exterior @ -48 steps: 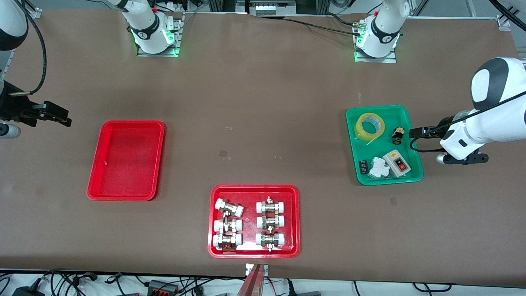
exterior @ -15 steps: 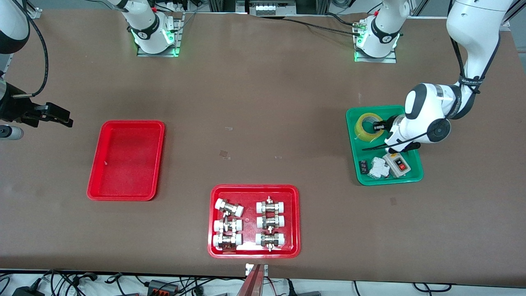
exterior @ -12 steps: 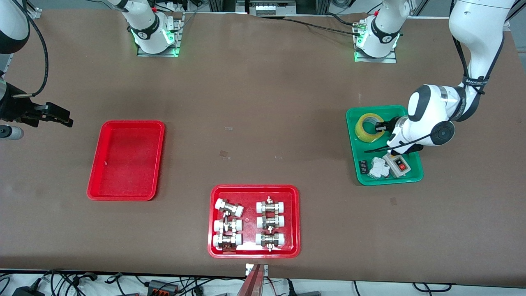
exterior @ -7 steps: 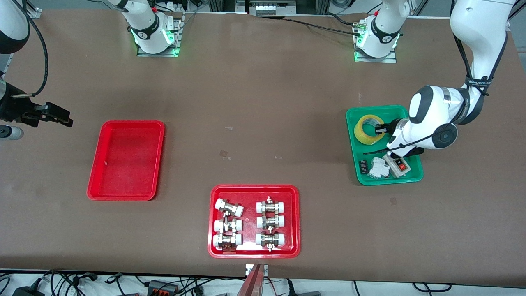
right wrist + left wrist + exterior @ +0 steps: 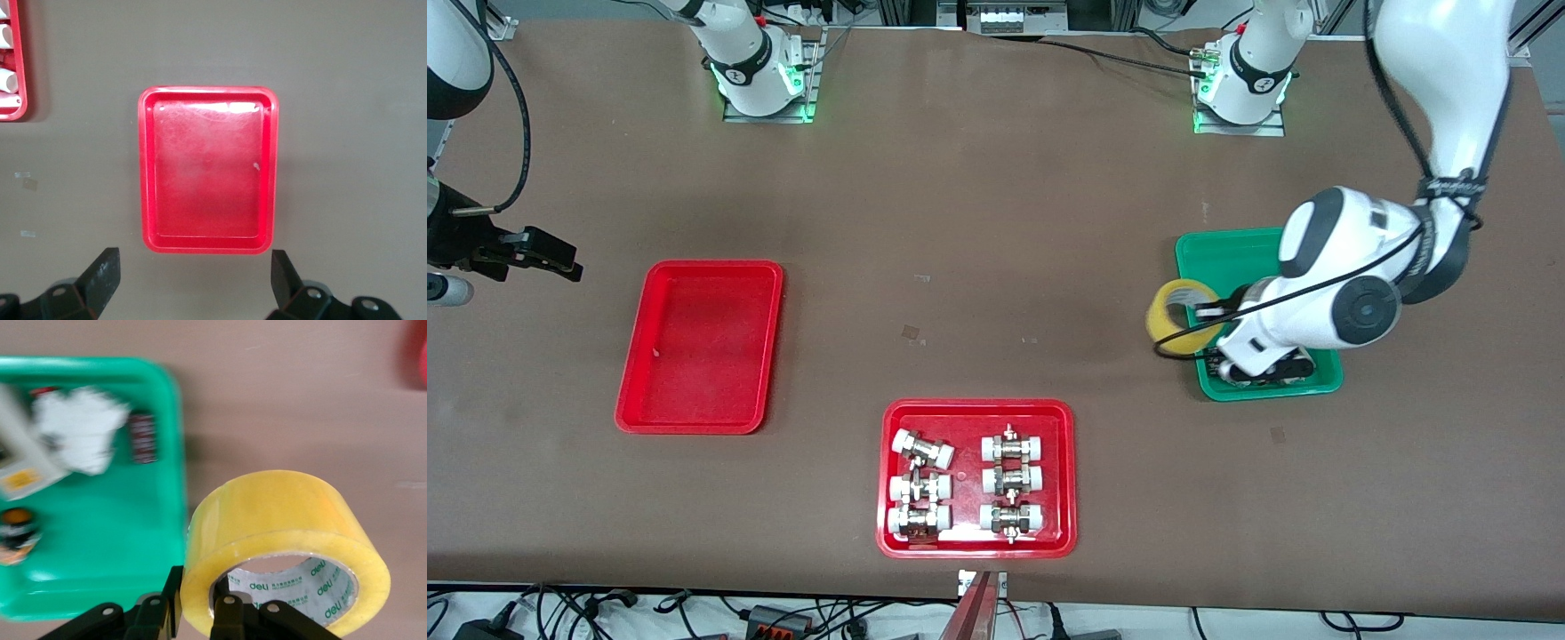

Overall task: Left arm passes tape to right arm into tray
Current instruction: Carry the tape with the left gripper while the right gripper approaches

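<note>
— What is different from a moment ago?
— Now the tape (image 5: 1179, 316) is up off the green tray (image 5: 1227, 252), where it was lying before. The left gripper (image 5: 1204, 312) is carrying it in the air over the edge of that tray, on the side toward the right arm's end.

— What is the big thing under it all?
— A wide brown table (image 5: 996, 222) is holding everything. Black cables (image 5: 694, 613) are lying along its edge, nearest the front camera.

— What is sitting on the table?
— The tray (image 5: 701, 345), plain and red, is sitting toward the right arm's end. A red tray with white-capped fittings (image 5: 976, 478) is sitting nearer the front camera, about midway along the table.

— How is the left gripper holding the tape?
— One finger (image 5: 225, 620) is poking inside the ring and the other is pressing outside, so they are pinching the roll's wall. The roll is roughly flat, with its hole facing up.

— And the right gripper (image 5: 560, 263)?
— It is waiting over the bare table beside the plain tray, well apart from the tape. Its fingers (image 5: 100, 275) are spread wide.
</note>
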`<state>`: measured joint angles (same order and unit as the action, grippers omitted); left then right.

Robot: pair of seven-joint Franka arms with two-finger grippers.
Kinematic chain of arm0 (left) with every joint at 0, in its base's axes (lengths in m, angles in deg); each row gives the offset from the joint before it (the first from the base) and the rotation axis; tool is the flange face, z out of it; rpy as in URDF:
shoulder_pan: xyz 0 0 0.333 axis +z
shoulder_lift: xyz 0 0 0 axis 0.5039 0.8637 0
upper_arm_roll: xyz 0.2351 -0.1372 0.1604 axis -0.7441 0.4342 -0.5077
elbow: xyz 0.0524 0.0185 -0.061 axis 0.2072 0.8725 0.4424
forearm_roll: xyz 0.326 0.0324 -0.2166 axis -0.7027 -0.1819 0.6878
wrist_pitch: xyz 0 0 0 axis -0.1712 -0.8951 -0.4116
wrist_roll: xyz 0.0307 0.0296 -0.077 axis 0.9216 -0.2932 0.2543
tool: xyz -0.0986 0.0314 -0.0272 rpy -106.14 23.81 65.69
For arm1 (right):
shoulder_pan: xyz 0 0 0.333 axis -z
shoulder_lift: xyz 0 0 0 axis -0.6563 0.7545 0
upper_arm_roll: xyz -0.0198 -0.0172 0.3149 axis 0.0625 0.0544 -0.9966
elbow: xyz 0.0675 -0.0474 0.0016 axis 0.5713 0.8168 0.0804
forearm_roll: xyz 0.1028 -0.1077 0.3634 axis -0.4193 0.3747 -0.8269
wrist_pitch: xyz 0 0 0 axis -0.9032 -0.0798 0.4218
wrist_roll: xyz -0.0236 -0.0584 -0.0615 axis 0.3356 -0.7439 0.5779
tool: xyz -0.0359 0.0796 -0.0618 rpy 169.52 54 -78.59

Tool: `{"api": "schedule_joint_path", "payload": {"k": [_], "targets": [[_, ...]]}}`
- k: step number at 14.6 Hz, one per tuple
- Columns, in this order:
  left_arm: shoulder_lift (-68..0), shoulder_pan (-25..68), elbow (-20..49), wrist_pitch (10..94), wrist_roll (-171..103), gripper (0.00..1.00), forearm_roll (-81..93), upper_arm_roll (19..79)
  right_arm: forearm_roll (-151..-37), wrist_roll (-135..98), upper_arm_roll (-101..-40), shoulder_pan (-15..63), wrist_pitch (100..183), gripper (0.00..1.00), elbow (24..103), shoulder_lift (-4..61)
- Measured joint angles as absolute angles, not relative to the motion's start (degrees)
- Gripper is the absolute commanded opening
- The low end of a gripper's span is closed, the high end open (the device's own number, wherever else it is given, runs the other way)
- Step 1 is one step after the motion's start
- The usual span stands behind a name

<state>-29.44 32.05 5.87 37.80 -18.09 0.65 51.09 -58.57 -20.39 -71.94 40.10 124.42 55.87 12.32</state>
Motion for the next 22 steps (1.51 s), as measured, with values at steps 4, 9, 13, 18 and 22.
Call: {"api": "schedule_joint_path", "payload": {"k": [4, 9, 13, 18, 22], "targets": [[-20.7, 27.8, -4.3, 46.7, -17.9, 0.01, 9.7, 51.1, -67.2, -20.3, -71.9, 40.1, 124.0, 1.0, 57.3, 13.3], [-16.3, 22.8, -6.2, 67.2, -17.8, 0.01, 17.4, 51.2, -82.4, -14.7, -73.4, 39.0, 124.4, 1.0, 57.8, 20.1], [-14.4, 19.6, -7.1, 73.0, -17.8, 0.01, 18.5, 51.3, -92.1, -7.4, -74.3, 33.0, 128.0, 1.0, 56.9, 25.0], [-13.9, 14.8, -8.9, 73.7, -18.3, 0.01, 18.5, 51.3, -105.0, 8.1, -74.5, 28.1, 130.7, 1.0, 51.9, 32.6], [-13.9, 13.2, -9.1, 73.7, -25.9, 0.01, 18.5, 52.9, -113.6, 20.0, -74.5, 26.6, 131.5, 1.0, 48.4, 38.0]]}}
